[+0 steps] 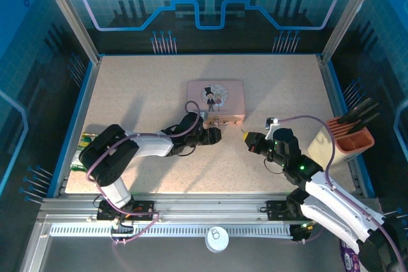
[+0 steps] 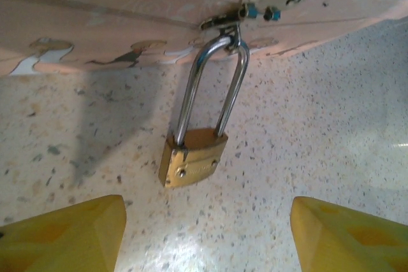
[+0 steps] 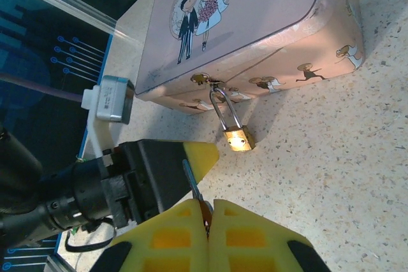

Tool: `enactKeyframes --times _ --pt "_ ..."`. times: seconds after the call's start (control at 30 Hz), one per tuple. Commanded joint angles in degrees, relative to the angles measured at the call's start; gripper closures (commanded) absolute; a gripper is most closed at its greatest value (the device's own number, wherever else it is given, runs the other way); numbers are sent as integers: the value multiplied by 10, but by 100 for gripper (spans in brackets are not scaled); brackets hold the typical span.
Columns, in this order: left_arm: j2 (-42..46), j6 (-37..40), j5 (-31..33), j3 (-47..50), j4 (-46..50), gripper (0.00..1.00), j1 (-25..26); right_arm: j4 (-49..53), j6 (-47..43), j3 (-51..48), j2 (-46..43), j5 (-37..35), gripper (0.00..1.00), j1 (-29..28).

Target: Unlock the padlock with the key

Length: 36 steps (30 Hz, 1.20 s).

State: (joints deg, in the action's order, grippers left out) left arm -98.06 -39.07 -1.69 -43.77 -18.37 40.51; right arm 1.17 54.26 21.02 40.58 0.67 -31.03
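Note:
The small brass padlock (image 2: 191,157) lies on the speckled table, its long silver shackle (image 2: 213,87) hooked through the hasp of the pink tin (image 1: 215,99). My left gripper (image 2: 207,234) is open just short of the lock, one yellow finger (image 2: 64,234) on each side, touching nothing. My right gripper (image 3: 209,211) is shut on the key (image 3: 193,183), whose thin grey blade sticks out towards the padlock (image 3: 240,139), still a short way off. From above, the left gripper (image 1: 215,136) and the right gripper (image 1: 246,137) face each other in front of the tin.
An orange holder (image 1: 352,137) with dark tools stands at the right edge of the table. Something green (image 1: 79,152) lies at the left edge behind the left arm. The right gripper's fingers hold the key.

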Motion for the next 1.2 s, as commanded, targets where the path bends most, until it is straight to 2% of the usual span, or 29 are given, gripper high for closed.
enactKeyframes --times 0.0,0.57,1.17 --pt "-27 2 17 -37 -10 32 1 -13 7 -11 -6 7 100 2" --pt "-115 -10 30 -103 16 41 13 -20 17 -37 -26 7 100 0" --pt "-135 -13 33 -110 3 64 13 -15 21 -41 -30 6 100 0"
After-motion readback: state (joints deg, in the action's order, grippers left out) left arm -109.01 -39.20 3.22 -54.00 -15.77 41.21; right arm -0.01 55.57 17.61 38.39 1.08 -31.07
